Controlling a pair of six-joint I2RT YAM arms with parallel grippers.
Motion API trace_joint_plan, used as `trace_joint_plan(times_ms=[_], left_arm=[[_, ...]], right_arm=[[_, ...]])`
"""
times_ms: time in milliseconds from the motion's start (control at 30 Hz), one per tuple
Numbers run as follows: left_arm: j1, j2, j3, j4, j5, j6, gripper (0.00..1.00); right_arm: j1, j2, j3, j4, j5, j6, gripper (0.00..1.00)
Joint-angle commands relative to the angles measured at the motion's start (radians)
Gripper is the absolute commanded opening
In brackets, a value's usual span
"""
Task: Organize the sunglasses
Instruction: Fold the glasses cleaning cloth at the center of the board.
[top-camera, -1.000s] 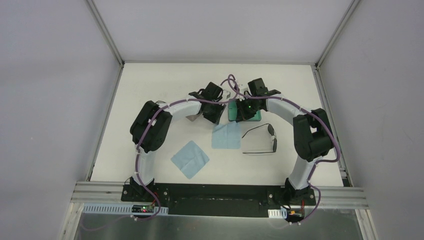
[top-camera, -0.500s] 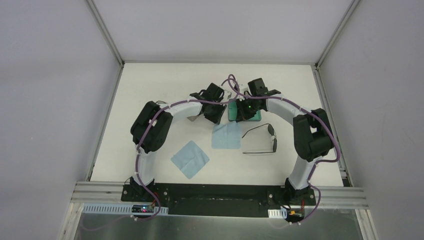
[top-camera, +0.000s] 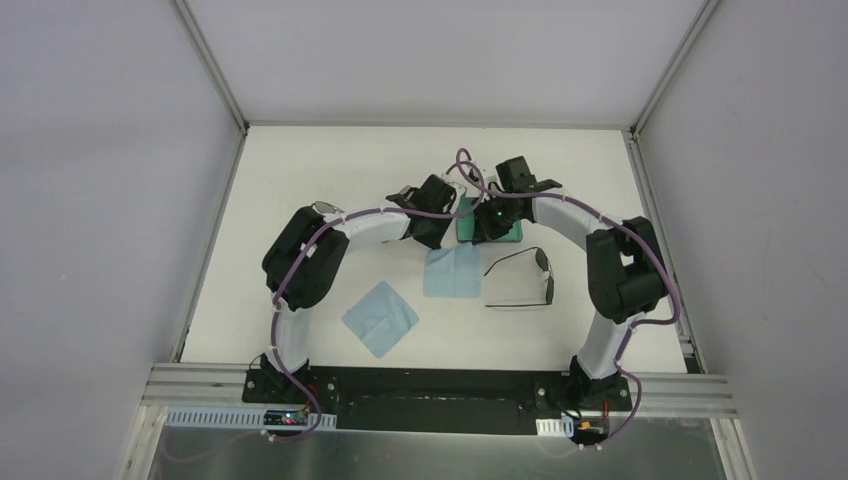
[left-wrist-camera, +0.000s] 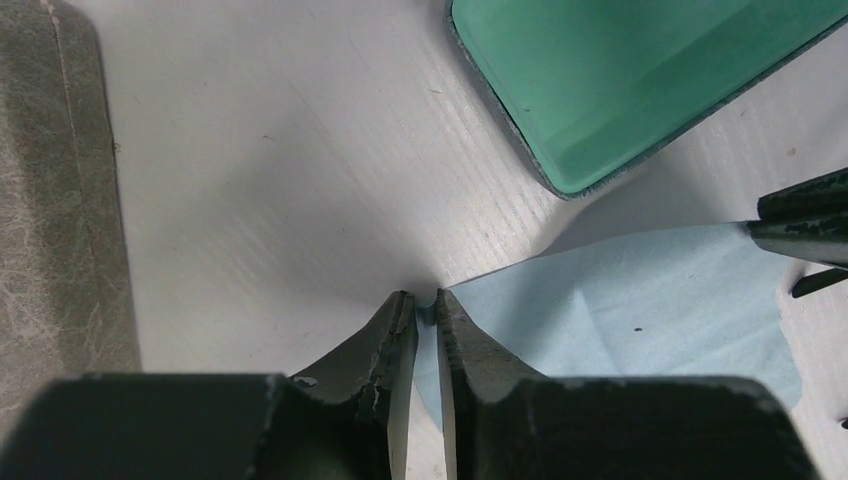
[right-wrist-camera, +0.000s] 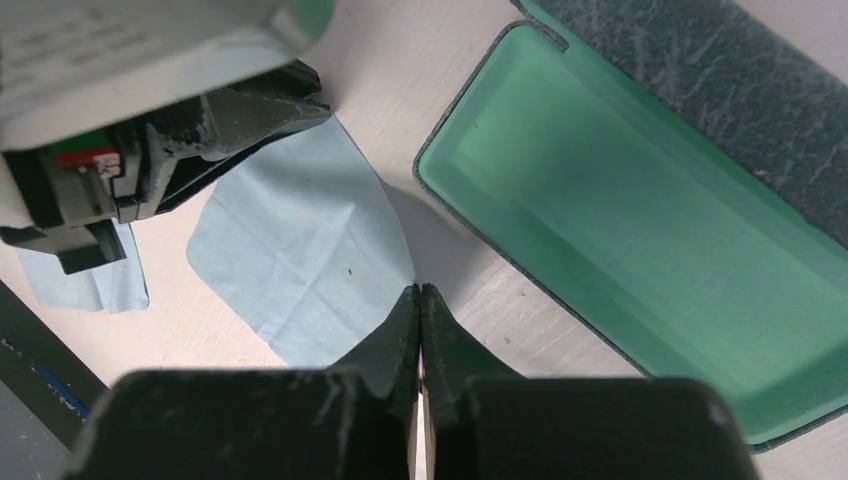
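We see both arms reaching to the middle of the white surface (top-camera: 330, 160). The left gripper (left-wrist-camera: 422, 300) has its jaws pinched on one corner of a light blue cloth (left-wrist-camera: 640, 300). The right gripper (right-wrist-camera: 420, 292) has its jaws squeezed tight on another corner of the same cloth. The cloth's far edge is lifted a little, and we see its shadow under it.

Just past the cloth lies an open case (right-wrist-camera: 640, 230), green inside, with nothing in it. A grey case (left-wrist-camera: 55, 200) lies off to the left of the left gripper.

From above we find one pair of sunglasses (top-camera: 543, 262). It lies flat on the surface with its thin arms spread open. It is just to the right of the cloth and nearer to us than the green case. No gripper touches it. We can see part of a second pair by the left arm.

Another cloth (top-camera: 380, 317) lies flat by itself, nearer to the arm bases and to the left.
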Motion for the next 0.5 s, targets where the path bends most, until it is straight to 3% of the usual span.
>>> trace_joint_plan(times_ms=[0,67,467], left_arm=[[-0.040,0.043,-0.055,-0.068,0.001,0.009,0.12],[-0.040,0.039,-0.049,-0.069,-0.017,0.010,0.00],[-0.038,-0.031,0.056,-0.080,-0.132,0.000,0.00]], right_arm=[[0.002,-0.015,-0.005,0.032,-0.015,-0.010,0.00],[0.002,-0.016,-0.006,0.035,-0.016,-0.010,0.00],[0.002,-0.004,0.033,0.020,-0.040,-0.014,0.00]])
